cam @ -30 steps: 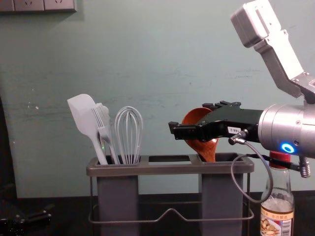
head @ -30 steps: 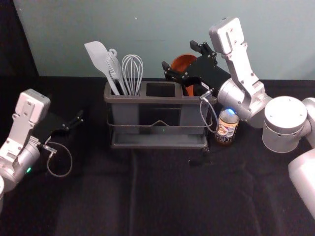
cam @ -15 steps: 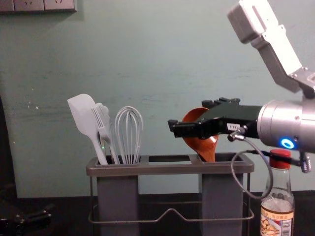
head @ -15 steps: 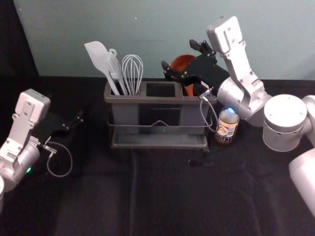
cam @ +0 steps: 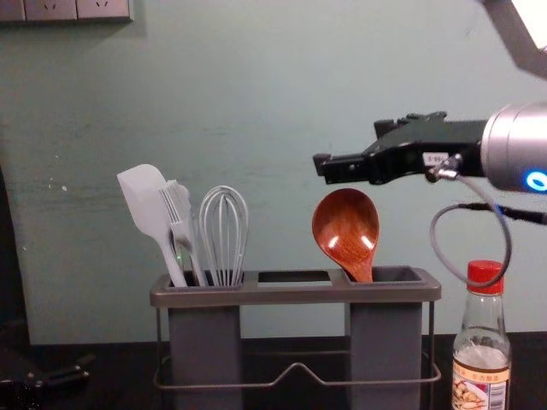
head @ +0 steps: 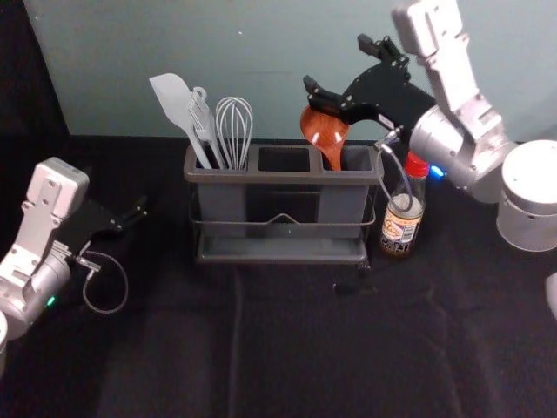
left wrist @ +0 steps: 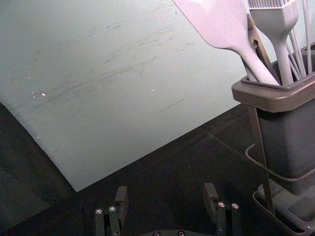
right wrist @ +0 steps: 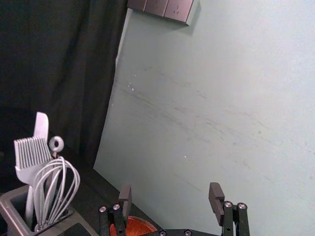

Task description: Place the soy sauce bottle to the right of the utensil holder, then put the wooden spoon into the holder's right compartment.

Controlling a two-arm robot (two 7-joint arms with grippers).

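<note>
Spoon (cam: 345, 229) leans bowl upward below right pincer (head: 337, 63)

Pale spatula (cam: 141, 201), basting brush (cam: 179, 212) and balloon whisk (cam: 224, 235): grouped, heads up, brush in the middle. Scuffed wall (cam: 282, 102): three-section electrical panel (cam: 51, 8), upper left. Dark curtain (right wrist: 59, 64): left of wall. Black cloth (head: 296, 348): covers worktop.

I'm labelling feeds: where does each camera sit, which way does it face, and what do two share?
Left wrist view: on that wrist, facing holder and wall; left gripper, open.
Right wrist view: on that wrist, facing wall; right gripper, open.
Head view: on the head, forward and down at holder; both grippers.
Chest view: on the chest, forward at holder; both grippers.
Head and chest views share spoon and bottle.
</note>
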